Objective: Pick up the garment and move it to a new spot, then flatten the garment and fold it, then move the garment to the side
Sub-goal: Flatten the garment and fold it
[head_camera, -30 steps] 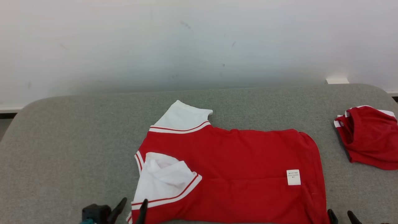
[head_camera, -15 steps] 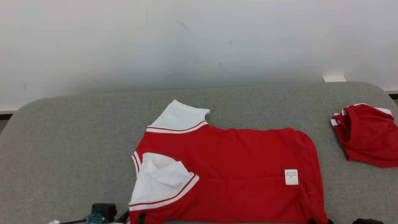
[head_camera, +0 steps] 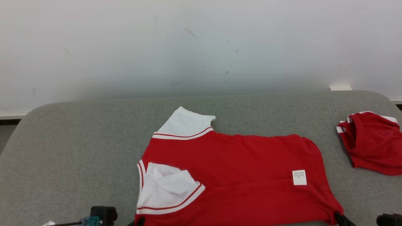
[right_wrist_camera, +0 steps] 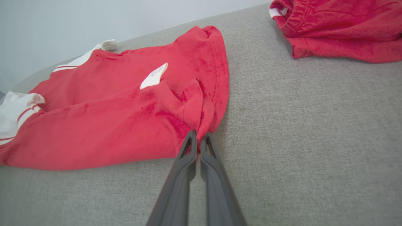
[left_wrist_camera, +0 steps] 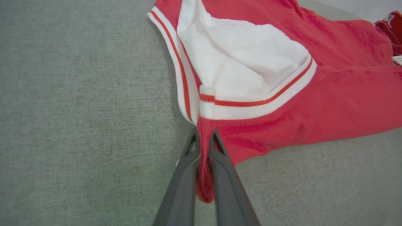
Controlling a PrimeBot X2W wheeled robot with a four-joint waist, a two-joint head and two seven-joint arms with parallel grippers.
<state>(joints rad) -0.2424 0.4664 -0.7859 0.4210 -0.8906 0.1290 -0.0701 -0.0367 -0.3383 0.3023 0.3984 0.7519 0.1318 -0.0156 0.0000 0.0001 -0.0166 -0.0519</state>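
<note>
Two grippers are clamped on the near edge of the red garment [head_camera: 232, 175], which lies spread across the middle of the grey padded surface [head_camera: 78, 150] with its white sleeves at the left end. The left gripper [left_wrist_camera: 204, 135] pinches a bunch of red cloth at the near-left corner, just beside the red-striped cuff of the near sleeve [head_camera: 166, 191], and the cloth shows between its two dark fingers. The right gripper [right_wrist_camera: 198, 136] is closed on the near-right corner, where the fabric puckers into folds running up to the fingertips. A small white label [head_camera: 299, 177] sits on the red cloth near the right end (its print is too small to read). The far sleeve [head_camera: 185, 124] lies flat, pointing toward the pale wall [head_camera: 201, 47]. A second red garment [head_camera: 373, 147] lies crumpled at the far right of the surface, well apart from the first.
</note>
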